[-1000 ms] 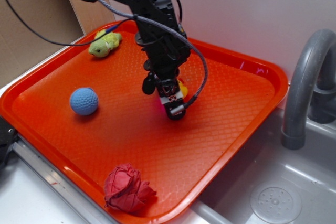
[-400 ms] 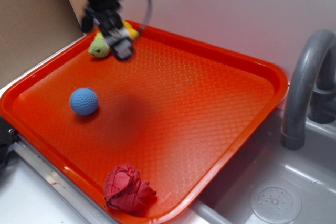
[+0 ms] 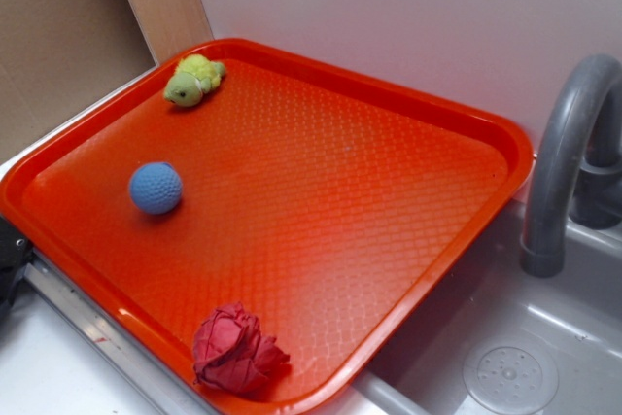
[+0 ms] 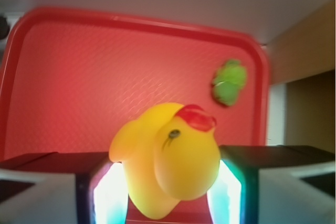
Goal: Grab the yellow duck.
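Gripper (image 4: 168,195): clamped on the yellow duck (image 4: 170,158), fingers (image 4: 102,195) pressing its flanks.
Duck: lifted above the orange tray (image 4: 79,72).
Handling: likely light, glossy, slippery; squeeze mid-body.

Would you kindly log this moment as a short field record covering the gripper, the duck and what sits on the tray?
gripper: shut on the yellow duck, raised above the tray; out of the exterior view
yellow duck: between the fingers, red beak up
tray: orange-red, beside a grey sink
on tray: plush turtle, blue ball, crumpled red cloth
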{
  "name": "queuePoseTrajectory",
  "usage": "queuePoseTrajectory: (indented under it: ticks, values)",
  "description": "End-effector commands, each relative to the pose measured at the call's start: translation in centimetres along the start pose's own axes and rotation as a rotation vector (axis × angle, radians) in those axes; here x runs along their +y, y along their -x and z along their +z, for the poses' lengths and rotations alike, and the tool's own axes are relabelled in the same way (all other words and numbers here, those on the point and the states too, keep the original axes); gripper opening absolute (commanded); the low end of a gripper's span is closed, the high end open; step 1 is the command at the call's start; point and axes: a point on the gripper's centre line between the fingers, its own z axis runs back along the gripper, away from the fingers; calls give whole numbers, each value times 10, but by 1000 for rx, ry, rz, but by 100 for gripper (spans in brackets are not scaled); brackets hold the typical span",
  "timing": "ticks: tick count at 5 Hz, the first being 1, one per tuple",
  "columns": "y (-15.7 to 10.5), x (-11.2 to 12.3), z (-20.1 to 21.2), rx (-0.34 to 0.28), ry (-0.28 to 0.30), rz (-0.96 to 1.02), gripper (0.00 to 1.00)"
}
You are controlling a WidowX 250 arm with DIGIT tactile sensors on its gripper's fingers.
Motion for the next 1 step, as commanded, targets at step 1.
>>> queuePoseTrajectory:
  ticks: [1]
  values:
    - [-12, 2, -9, 27, 1, 44, 0]
